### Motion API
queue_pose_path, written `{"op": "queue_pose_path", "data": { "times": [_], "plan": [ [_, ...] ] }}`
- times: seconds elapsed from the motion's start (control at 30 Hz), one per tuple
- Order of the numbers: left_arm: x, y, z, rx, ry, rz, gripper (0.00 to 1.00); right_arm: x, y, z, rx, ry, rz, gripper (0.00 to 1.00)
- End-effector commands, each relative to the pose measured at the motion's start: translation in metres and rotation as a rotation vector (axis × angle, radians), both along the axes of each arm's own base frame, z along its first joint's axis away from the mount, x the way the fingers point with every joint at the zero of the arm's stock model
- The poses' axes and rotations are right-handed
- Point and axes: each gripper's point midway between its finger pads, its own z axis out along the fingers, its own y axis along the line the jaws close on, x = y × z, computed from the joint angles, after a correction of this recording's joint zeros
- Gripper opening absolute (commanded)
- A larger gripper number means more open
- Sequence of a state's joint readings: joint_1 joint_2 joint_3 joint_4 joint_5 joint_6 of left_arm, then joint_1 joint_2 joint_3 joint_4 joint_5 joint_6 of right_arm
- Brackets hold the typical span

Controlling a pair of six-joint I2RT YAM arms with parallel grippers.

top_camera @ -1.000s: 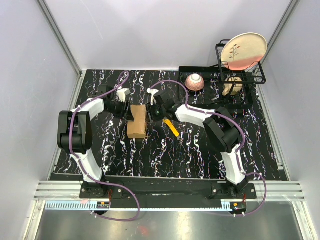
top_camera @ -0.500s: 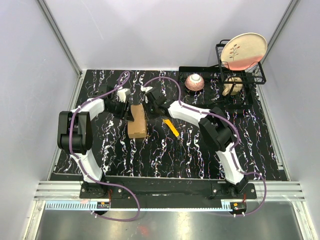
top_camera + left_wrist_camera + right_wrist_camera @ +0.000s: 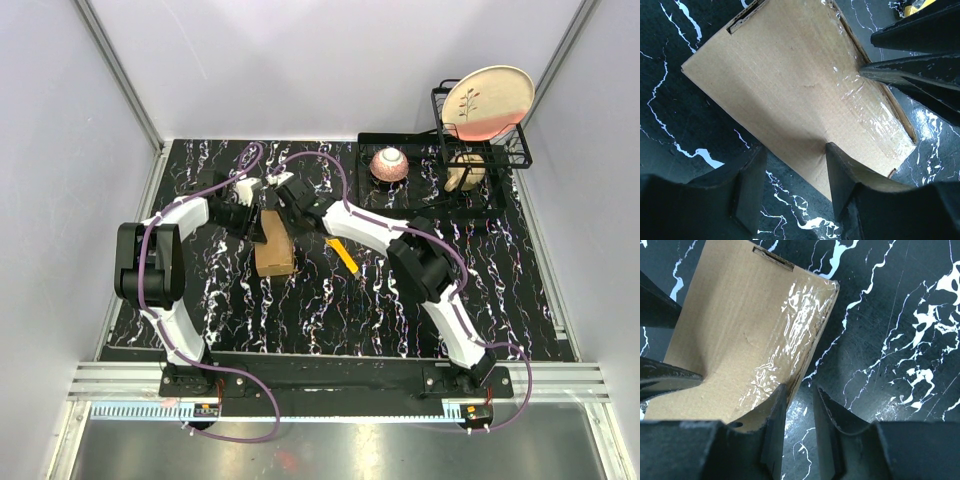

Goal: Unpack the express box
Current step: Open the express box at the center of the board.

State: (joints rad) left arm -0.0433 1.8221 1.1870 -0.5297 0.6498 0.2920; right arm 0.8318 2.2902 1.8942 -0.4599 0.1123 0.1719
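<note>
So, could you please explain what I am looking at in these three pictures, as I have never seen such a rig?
These are two robot arms, bolted side by side. One picture looks down from above; the other two come from cameras on the wrists. On the black marbled table lie an express box and a yellow utility knife; a dish rack with a plate and a pink bowl stands far right. The left gripper and the right gripper rest at the box's taped top, jaws apart; neither seems to grasp anything.

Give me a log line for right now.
express box: on table, lid taped | left tool: open, one finger on box top | right tool: open, fingertip at taped lid edge | yellow knife: on table, unheld
</note>
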Motion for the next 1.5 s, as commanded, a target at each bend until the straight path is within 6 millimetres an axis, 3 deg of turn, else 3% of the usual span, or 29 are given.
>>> {"op": "queue_pose_path", "data": {
  "times": [0.0,0.37,0.6,0.73,0.9,1.23,1.47],
  "plan": [
    [-0.028,-0.021,0.004,-0.040,0.049,-0.104,0.50,0.004,-0.026,-0.015,-0.089,-0.038,-0.023,0.34],
    [-0.030,-0.019,0.001,-0.026,0.053,-0.102,0.48,-0.007,-0.024,-0.003,-0.006,-0.024,0.001,0.35],
    [-0.030,-0.018,-0.004,-0.025,0.068,-0.102,0.47,-0.010,-0.038,0.008,0.103,0.024,-0.027,0.35],
    [-0.031,-0.019,-0.005,-0.025,0.069,-0.104,0.47,-0.011,-0.041,0.005,0.122,0.035,-0.034,0.35],
    [-0.032,-0.018,-0.006,-0.021,0.073,-0.100,0.46,-0.018,-0.032,0.004,0.186,0.079,-0.007,0.36],
    [-0.033,-0.017,-0.009,-0.015,0.083,-0.097,0.45,-0.020,-0.062,-0.004,0.196,0.095,-0.042,0.36],
    [-0.035,-0.022,-0.012,-0.002,0.091,-0.106,0.44,-0.022,-0.060,0.004,0.244,0.105,-0.016,0.39]
  ]
}}
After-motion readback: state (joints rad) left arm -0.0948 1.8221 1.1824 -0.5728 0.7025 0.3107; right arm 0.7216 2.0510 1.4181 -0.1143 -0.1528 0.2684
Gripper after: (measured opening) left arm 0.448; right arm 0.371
